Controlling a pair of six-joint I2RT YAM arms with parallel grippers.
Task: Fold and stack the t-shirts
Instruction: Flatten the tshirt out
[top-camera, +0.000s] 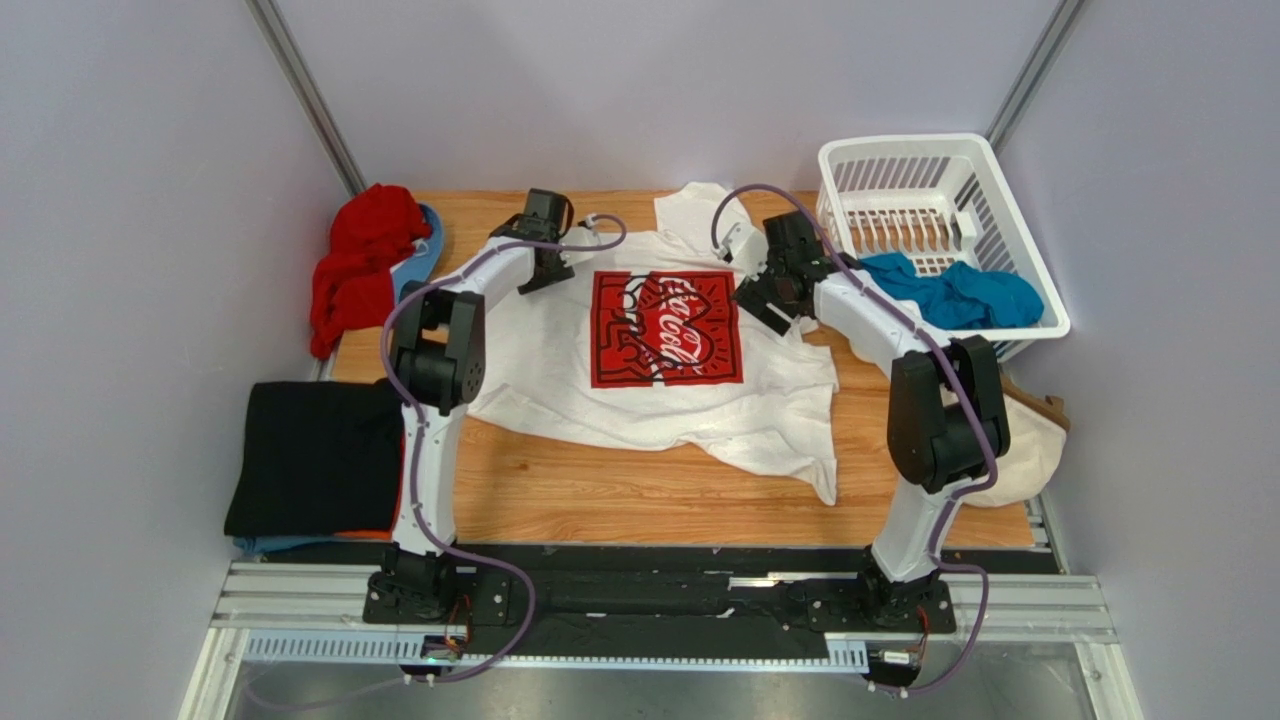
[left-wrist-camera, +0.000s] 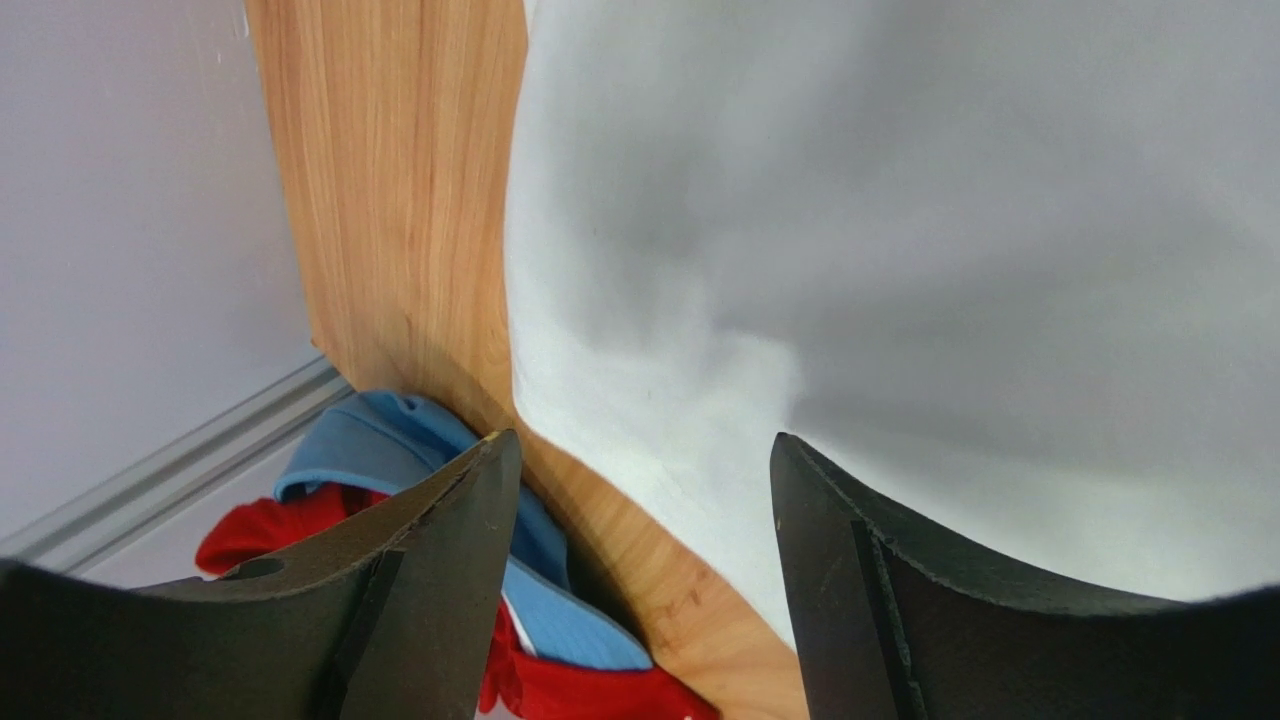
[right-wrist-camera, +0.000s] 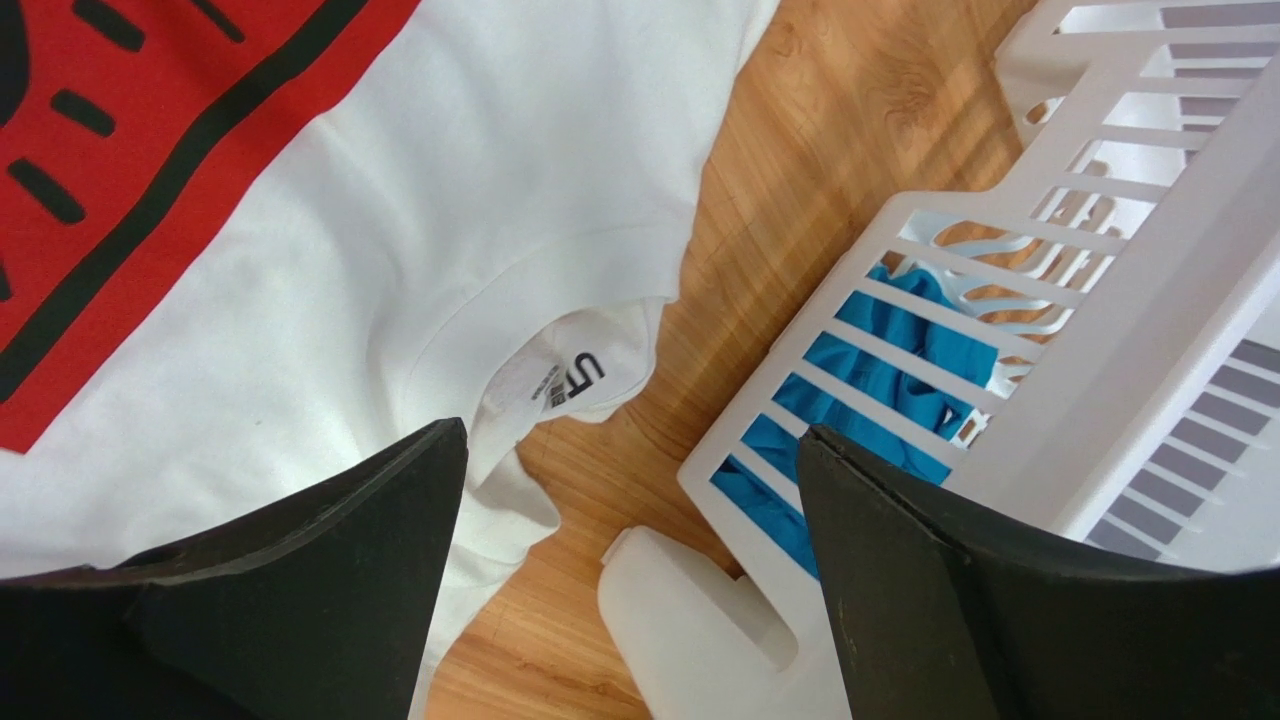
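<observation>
A white t-shirt (top-camera: 526, 353) with a red square Coca-Cola print (top-camera: 664, 327) lies spread face up on the wooden table (top-camera: 601, 488). My left gripper (top-camera: 544, 273) stands open over the shirt's far left edge; the left wrist view shows white cloth (left-wrist-camera: 902, 225) and bare wood between the fingers of that gripper (left-wrist-camera: 646, 495). My right gripper (top-camera: 763, 305) hangs open by the collar, and the neck label (right-wrist-camera: 564, 383) shows just ahead of this gripper (right-wrist-camera: 631, 495). A folded black t-shirt (top-camera: 316, 450) sits at the near left. A teal t-shirt (top-camera: 954, 293) lies in the basket.
A white slatted basket (top-camera: 984, 165) stands at the far right, close beside my right gripper; its wall (right-wrist-camera: 962, 323) fills the right side of the right wrist view. A red cloth heap (top-camera: 361, 263) on something blue (left-wrist-camera: 376, 443) lies at the far left corner. A cream bag (top-camera: 1037, 450) sits at the right edge.
</observation>
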